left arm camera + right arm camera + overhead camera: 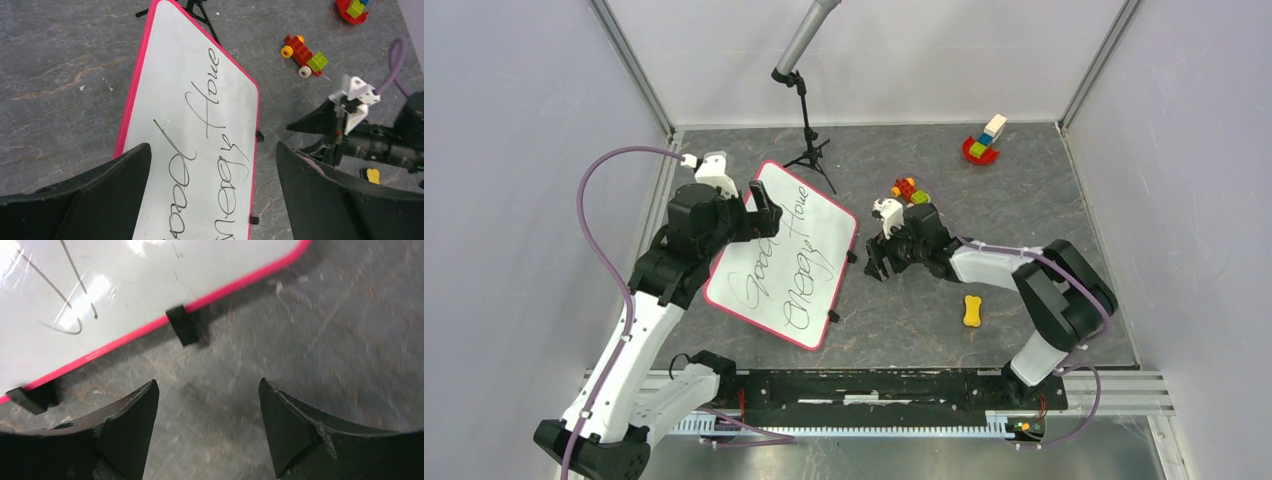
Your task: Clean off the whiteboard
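Our left arm rises and bends forward at the elbow, and our left gripper has its jaws spread wide. Our right arm folds at the elbow and stretches low to our left, with our right gripper angled downward, jaws parted.

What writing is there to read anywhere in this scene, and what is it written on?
"Good": black handwriting on the large white rectangular whiteboard with the red-pink rim.
"Energy": the same hand, on the same board, in the line alongside.
"Home" or "House": same board, toward its far end; the last letters are unclear.
No other readable text shows.
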`<act>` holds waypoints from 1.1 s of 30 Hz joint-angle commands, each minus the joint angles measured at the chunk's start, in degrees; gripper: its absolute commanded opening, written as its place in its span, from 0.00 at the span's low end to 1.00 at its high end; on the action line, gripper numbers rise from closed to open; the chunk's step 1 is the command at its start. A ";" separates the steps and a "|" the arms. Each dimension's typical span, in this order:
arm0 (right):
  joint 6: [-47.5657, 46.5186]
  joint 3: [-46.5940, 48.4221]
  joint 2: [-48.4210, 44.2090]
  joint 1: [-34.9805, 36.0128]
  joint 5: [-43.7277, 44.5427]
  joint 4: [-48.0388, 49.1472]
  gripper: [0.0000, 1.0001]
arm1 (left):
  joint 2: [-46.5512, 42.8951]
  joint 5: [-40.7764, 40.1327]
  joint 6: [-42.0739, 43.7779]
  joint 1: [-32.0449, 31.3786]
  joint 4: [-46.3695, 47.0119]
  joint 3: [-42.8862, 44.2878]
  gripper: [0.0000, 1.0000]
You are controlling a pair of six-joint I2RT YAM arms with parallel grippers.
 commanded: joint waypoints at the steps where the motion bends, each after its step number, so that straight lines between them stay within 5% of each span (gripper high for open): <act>1: 8.22 -2.74 -7.45 3.07 7.60 -5.91 0.82 | 0.70 -1.98 1.77 0.20 0.06 4.55 1.00; 6: 8.52 -2.60 -16.89 4.00 27.73 -19.90 0.84 | 2.44 4.30 0.04 0.20 1.11 8.72 1.00; 11: 18.24 -3.99 -24.62 3.68 47.33 -33.29 0.83 | 2.68 1.27 2.75 0.21 1.21 8.61 1.00; 20: 36.48 -13.17 -36.18 2.92 52.79 -46.65 0.73 | -1.48 -2.20 6.04 0.24 4.84 0.94 1.00; 23: 38.02 -15.21 -39.66 2.97 51.49 -46.99 0.63 | -2.65 -2.02 6.07 0.24 5.73 -0.78 1.00; 33: 40.73 -19.14 -40.01 2.94 51.40 -46.07 0.59 | -2.02 -1.81 6.06 0.24 6.71 -2.16 1.00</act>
